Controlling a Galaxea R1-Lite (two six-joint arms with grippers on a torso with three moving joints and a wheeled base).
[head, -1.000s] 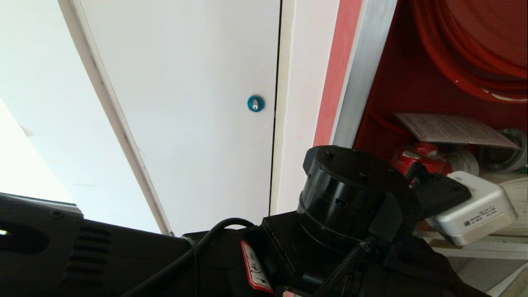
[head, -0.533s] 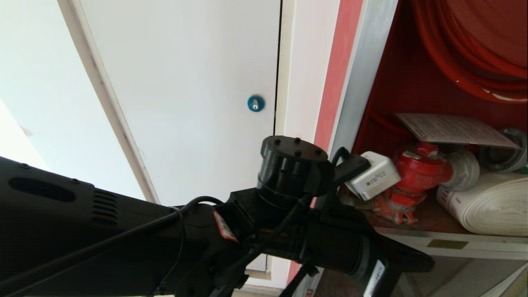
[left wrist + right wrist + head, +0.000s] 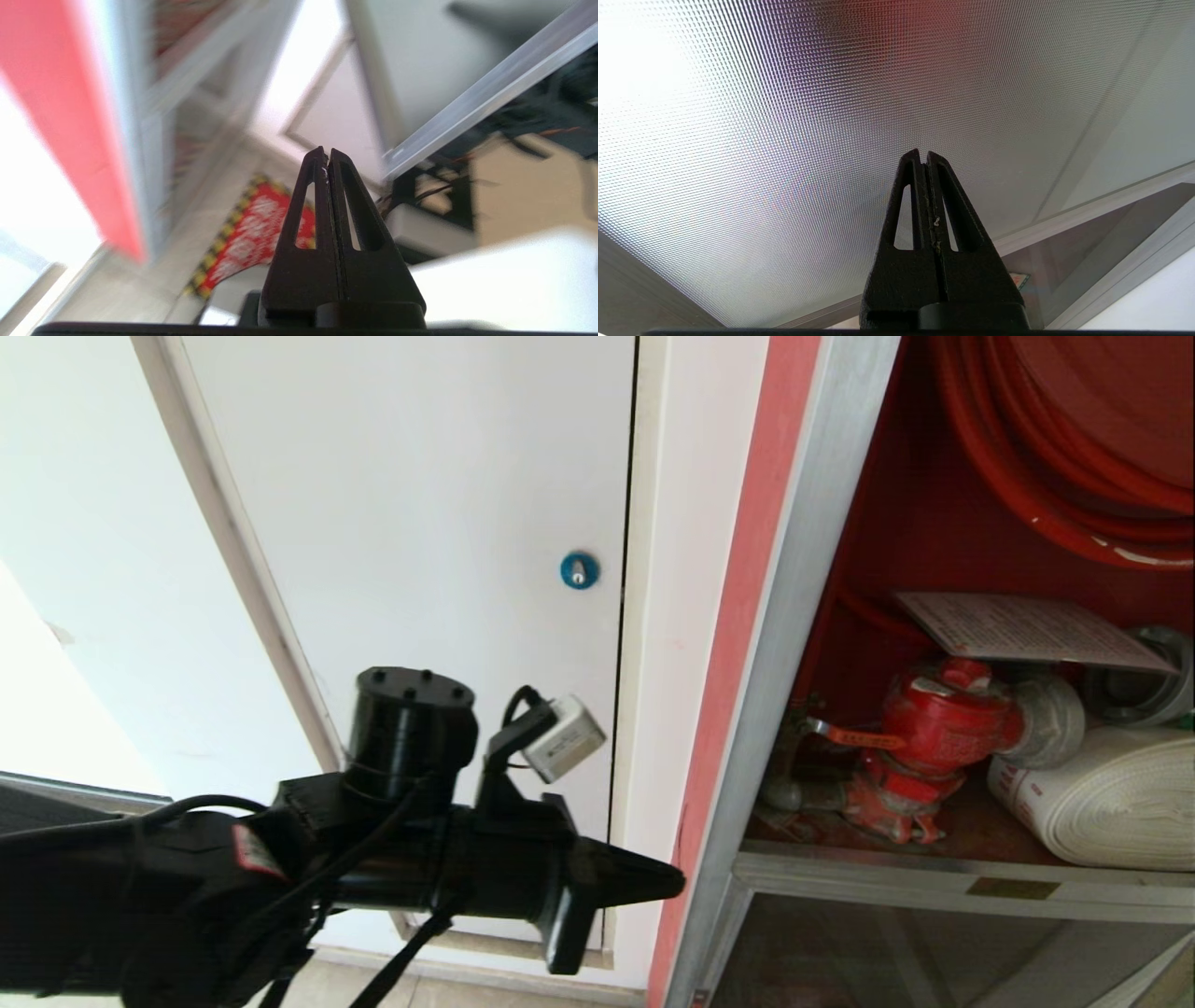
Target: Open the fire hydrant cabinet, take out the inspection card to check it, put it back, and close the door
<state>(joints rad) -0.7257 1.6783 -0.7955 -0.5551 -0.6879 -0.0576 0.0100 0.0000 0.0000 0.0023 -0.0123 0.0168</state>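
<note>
The fire hydrant cabinet [image 3: 794, 616] stands open at the right, red inside, with the red hose reel [image 3: 1074, 448] at the top. The white inspection card [image 3: 1018, 630] lies tilted on top of the red hydrant valve [image 3: 943, 723], beside the white rolled hose [image 3: 1102, 803]. My left gripper [image 3: 677, 880] is shut and empty. It points towards the cabinet's grey frame from the left, outside the cabinet and below the valve's level. In the left wrist view the left gripper [image 3: 327, 151] also shows its jaws pressed together. My right gripper [image 3: 923, 154] is shut, close to the door's frosted glass [image 3: 1064, 261].
A plain white panel [image 3: 420, 569] with a small blue round lock [image 3: 579, 569] fills the wall left of the cabinet. A glass panel [image 3: 934, 952] sits below the cabinet's shelf. A red floor marking with a yellow-black border [image 3: 252, 233] shows in the left wrist view.
My left arm has swung left and down, from in front of the cabinet's opening to in front of the white panel. The valve it covered now shows. The card has not moved.
</note>
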